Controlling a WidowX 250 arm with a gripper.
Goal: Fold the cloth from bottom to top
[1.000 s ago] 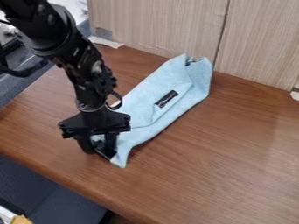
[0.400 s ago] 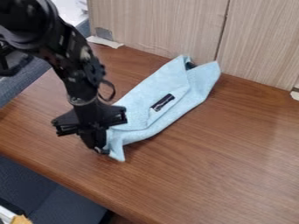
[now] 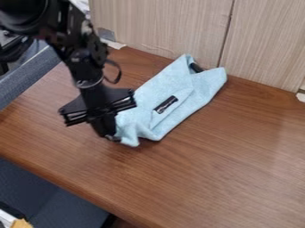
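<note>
The gripper (image 3: 112, 137) hangs low over the table, left of centre, shut on the near left corner of the cloth. The light blue cloth (image 3: 170, 91) lies at a slant from there up to the wooden panel at the back. Its near end is bunched beside the gripper, with a small tip pointing toward the front edge. A dark label shows on its middle, and its far end has a folded flap with a dark gap. The cloth's held corner is partly hidden behind the gripper.
The brown table (image 3: 226, 164) runs under the cloth. A light wooden panel (image 3: 161, 26) stands along its back, close to the cloth's far end. A white scrap (image 3: 114, 44) lies at the back left, near the arm.
The gripper first shut on the cloth's near corner, then moved up and a little right in the view. The cloth's near end came along and bunched up; its far right flap spread slightly rightward.
</note>
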